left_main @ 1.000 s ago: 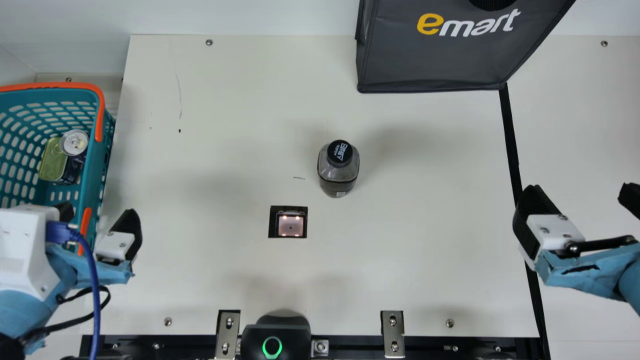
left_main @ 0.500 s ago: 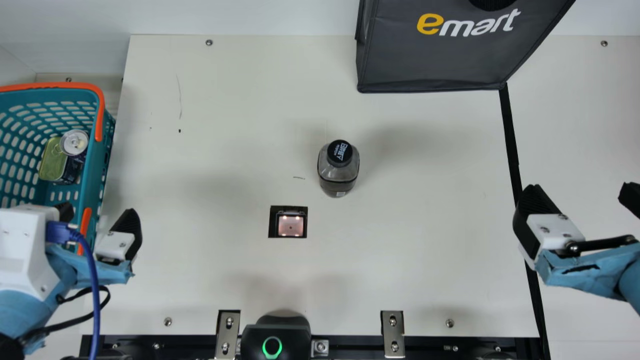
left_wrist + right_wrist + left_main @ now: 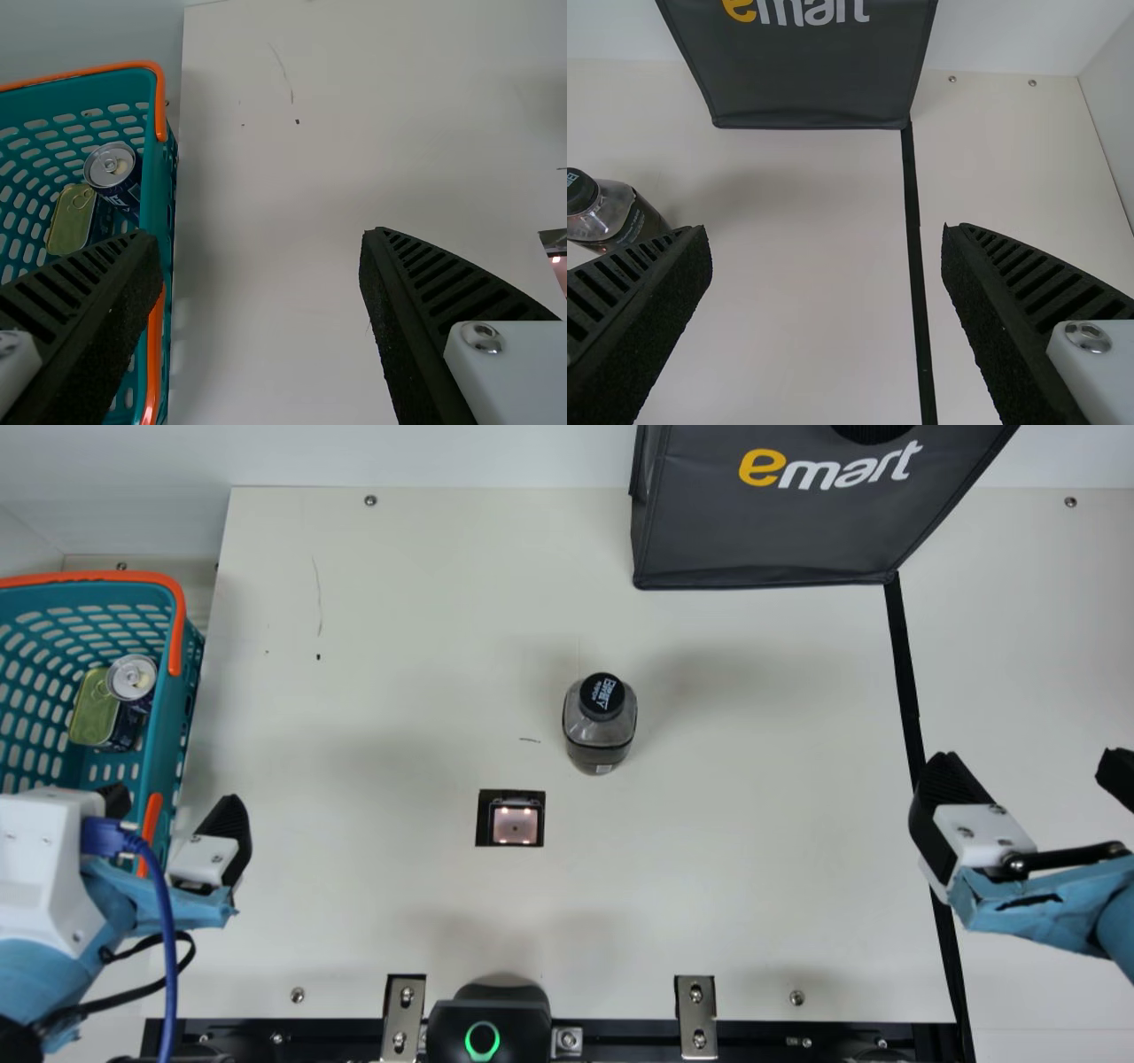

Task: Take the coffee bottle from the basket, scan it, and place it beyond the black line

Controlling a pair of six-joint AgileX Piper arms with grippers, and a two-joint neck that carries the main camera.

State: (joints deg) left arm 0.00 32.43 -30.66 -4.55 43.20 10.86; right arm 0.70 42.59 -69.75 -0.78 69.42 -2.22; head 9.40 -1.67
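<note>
standing upright: bottle (image 3: 600, 729), seemingly coffee

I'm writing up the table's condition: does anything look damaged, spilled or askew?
Blemishes mar the plain tabletop: a scratch-like line right of the basket, a short dark mark left of the upright coffee bottle. No spill shows.

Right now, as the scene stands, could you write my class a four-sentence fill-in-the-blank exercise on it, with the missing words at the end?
1. The bottle has a cap coloured ____.
2. The basket has a handle coloured ____.
3. The left gripper and right gripper both have jaws that are wide ____.
4. In the main view, the black line runs to the ____ of the bottle.

Missing words: black; orange; open; right.
</note>
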